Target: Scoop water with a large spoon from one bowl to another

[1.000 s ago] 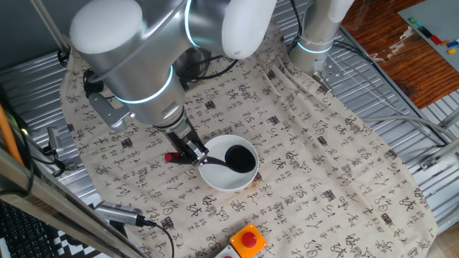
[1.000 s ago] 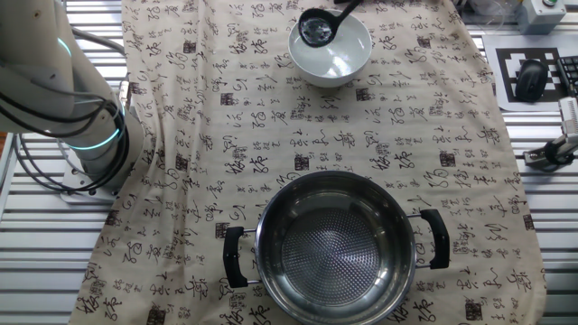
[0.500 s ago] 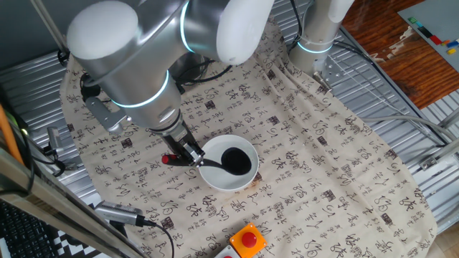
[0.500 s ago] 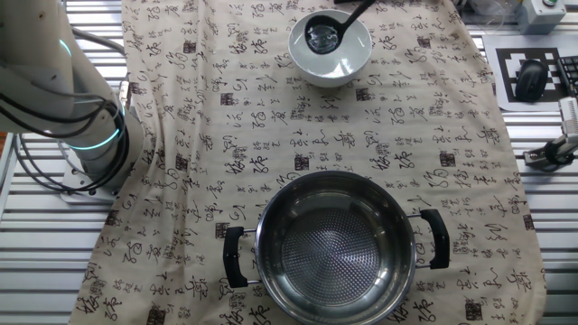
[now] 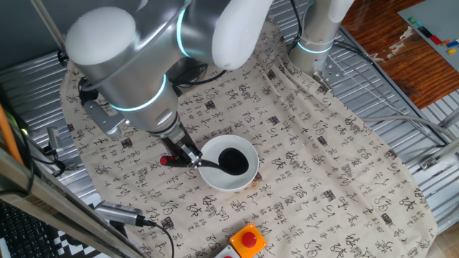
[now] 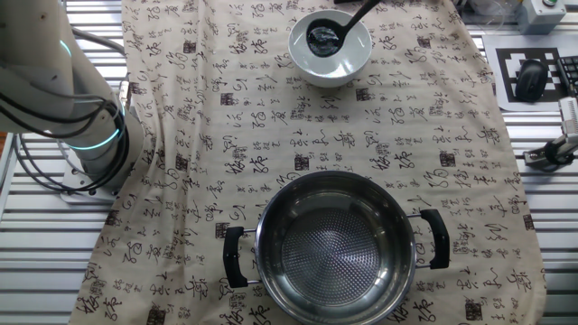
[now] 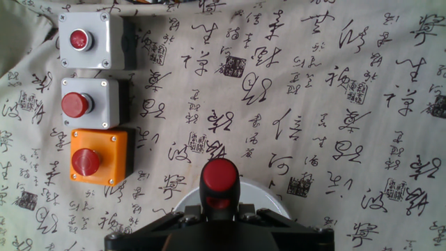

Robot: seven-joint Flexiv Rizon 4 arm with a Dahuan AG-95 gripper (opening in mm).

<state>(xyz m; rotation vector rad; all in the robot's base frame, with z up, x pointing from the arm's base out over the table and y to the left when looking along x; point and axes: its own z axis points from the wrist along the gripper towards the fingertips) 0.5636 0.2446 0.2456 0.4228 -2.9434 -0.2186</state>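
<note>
Table draped in beige cloth (image 5: 323,143) printed with black calligraphy; ribbed metal tabletop (image 5: 401,93) shows at the edges. Three red-button boxes (image 7: 90,104) sit on the cloth; reddish wood floor (image 5: 387,36) far right.

Our arm: rounded white and silver shells

We see our arm (image 5: 136,64) built of fat glossy joints ringed with glowing cyan bands, black cables running along it, and a dark gripper (image 5: 188,156) with black fingers (image 7: 174,226) at its tip.

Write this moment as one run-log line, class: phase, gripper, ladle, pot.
phase: scooping | gripper: shut on ladle handle | ladle: scoop down in white bowl | steel pot: apart from bowl, untouched
</note>
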